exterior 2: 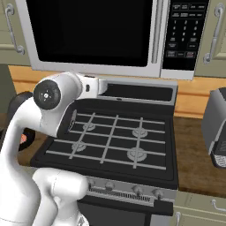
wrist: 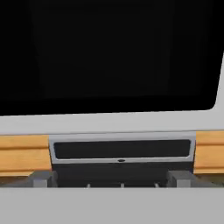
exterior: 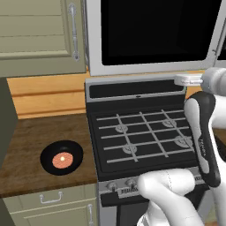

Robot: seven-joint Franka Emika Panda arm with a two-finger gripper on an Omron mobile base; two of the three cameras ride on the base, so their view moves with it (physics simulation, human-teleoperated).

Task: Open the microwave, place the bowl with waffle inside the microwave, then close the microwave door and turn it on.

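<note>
The microwave (exterior 2: pixel 95 66) hangs above the stove, and the microwave door (exterior: pixel 154 31) is shut. Its vertical silver bar handle (exterior 2: pixel 155 31) runs along the door's right side, beside the keypad (exterior 2: pixel 183 28). The black bowl with waffle (exterior: pixel 62 157) sits on the wooden counter left of the stove; in the right base view my arm hides most of it. My gripper (wrist: pixel 111 181) hovers over the stove's back panel, facing the microwave's lower edge. Its fingers (wrist: pixel 41 178) stand wide apart and hold nothing. In the left base view the hand (exterior: pixel 187 80) sits near the stove's back right.
The black-topped stove (exterior: pixel 141 132) with grates lies under my arm. Olive-green cabinets (exterior: pixel 39 31) flank the microwave. A silver coffee machine stands on the counter to the right. Wooden counter (exterior: pixel 26 132) lies around the bowl.
</note>
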